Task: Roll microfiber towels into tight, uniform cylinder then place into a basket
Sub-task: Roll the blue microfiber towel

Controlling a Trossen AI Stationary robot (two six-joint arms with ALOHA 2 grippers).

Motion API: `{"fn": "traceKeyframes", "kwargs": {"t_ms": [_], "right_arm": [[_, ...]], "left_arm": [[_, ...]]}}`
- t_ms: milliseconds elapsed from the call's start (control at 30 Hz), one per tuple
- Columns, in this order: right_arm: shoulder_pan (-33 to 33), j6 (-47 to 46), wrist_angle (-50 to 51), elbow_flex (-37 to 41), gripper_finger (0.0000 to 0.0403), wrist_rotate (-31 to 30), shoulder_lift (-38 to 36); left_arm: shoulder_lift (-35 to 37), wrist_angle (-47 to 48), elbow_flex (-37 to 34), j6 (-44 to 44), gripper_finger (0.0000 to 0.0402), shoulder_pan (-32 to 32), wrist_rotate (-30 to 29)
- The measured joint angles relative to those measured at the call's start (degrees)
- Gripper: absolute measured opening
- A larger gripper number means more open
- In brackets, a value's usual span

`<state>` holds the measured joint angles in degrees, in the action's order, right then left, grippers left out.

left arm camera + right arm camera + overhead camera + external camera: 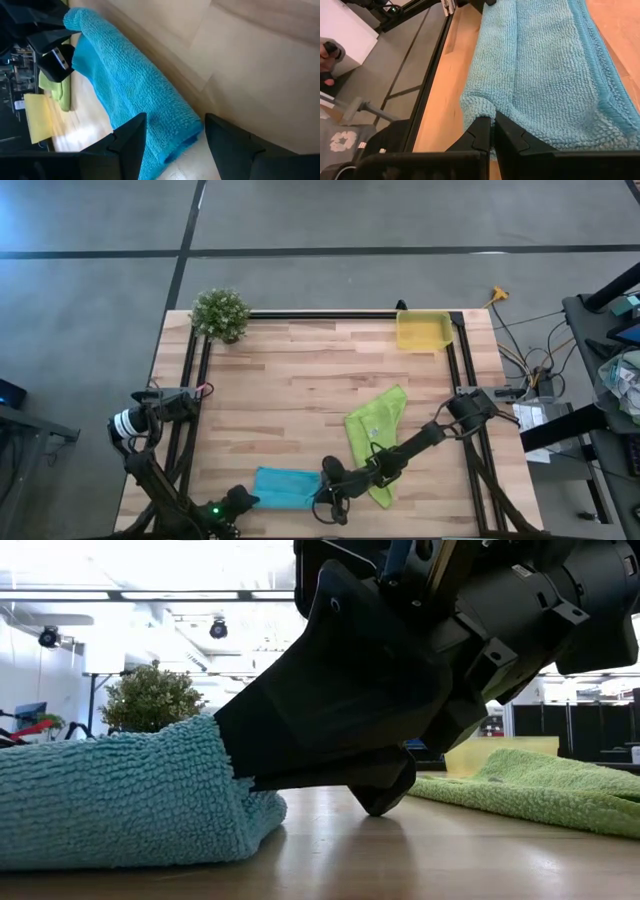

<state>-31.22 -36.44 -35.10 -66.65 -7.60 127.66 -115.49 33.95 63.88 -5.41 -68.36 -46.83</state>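
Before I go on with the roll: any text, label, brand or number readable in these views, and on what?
None readable anywhere.
Turquoise-blue microfiber towel: bare terry, no tag showing.
Lime-green microfiber towel: no readable tag.
Bright-yellow plastic basket: no marking visible.

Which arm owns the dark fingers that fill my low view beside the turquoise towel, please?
Observer: The right arm. From above, it reaches across the green towel to the right end of the turquoise towel.
Operator: Are its fingers open?
Observer: No. The right wrist view shows the right gripper shut, with its tips against the towel's folded edge.
Operator: And where is the left arm?
Observer: The left gripper is at the towel's other end, with its fingers open on either side of the towel.
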Motion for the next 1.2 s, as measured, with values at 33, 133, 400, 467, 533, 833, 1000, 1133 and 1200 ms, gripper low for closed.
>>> {"fn": "traceKeyframes", "kwargs": {"t_ms": [33,133,400,467,533,833,1000,1133,1200], "right_arm": [[-0.02,0.02,0.01,0.0,0.0009,-0.02,0.0],[-0.02,-0.07,0.01,0.0,0.0009,-0.02,0.02],[-0.11,-0.07,0.16,-0.24,0.0009,-0.07,0.11],[-0.11,-0.09,0.14,-0.25,0.0009,-0.06,0.11],[-0.13,-0.18,0.12,-0.26,0.0009,-0.06,0.11],[-0.31,-4.31,-2.16,-0.24,0.0009,-0.18,0.09],[-0.35,-12.37,-4.46,-0.23,0.0009,-0.21,0.0],[-0.98,-15.59,-5.21,0.6,0.0009,-2.08,-0.17],[-1.37,-16.71,-5.39,1.4,0.0009,-3.15,-0.26]], "left_arm": [[-0.23,-0.02,-0.01,-0.06,0.0186,0.0,-0.15],[-0.43,-0.05,-0.39,-2.94,0.0181,0.21,-0.45],[-0.54,-0.65,0.26,-9.48,0.0063,1.24,1.56],[-0.54,-0.79,0.28,-9.89,0.0024,1.38,2.84],[-0.54,-0.62,0.23,-12.87,0.001,1.54,3.24],[3.0,-0.93,-1.05,-32.45,0.0009,2.07,4.35],[7.24,-0.42,-2.79,-42.79,0.0008,0.86,4.32],[10.27,-0.9,-4.78,-51.43,0.0008,-0.1,1.51],[11.35,-2.41,-6.31,-54.98,0.0008,-0.35,0.4]]}}
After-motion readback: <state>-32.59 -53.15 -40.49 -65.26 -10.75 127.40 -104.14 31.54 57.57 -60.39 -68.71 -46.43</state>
